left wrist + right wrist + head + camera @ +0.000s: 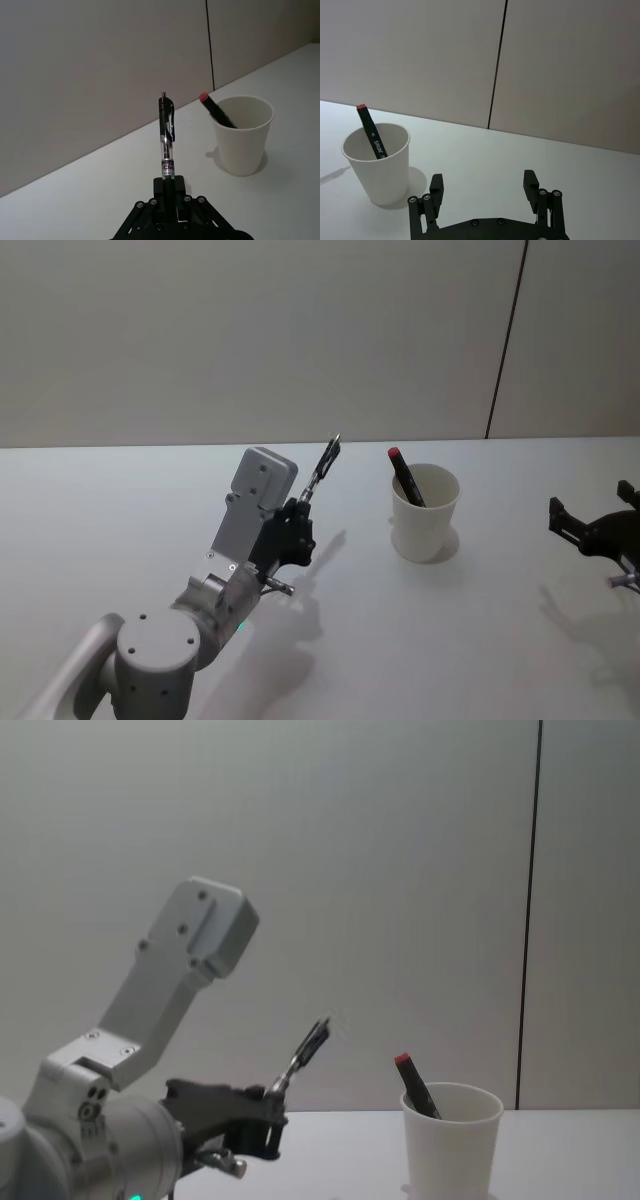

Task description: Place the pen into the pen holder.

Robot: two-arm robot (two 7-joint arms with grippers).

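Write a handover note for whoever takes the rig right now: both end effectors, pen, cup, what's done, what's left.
Left end effector: shut on a clear pen, held in the air to the left of the cup.
Right end effector: open, empty, idle to the right of the cup.
Done: a red-tipped black marker already leans inside the upright cup.
Left: carry the clear pen over the cup and release it inside.

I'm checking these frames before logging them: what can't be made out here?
Marker: lower end hidden inside the cup, every view.
Pen: tip hidden between the left gripper fingers, left wrist view; label print too small.
Cup base: cut off by the bottom edge, chest view.
Right gripper: partly cut off by the right edge, head view.
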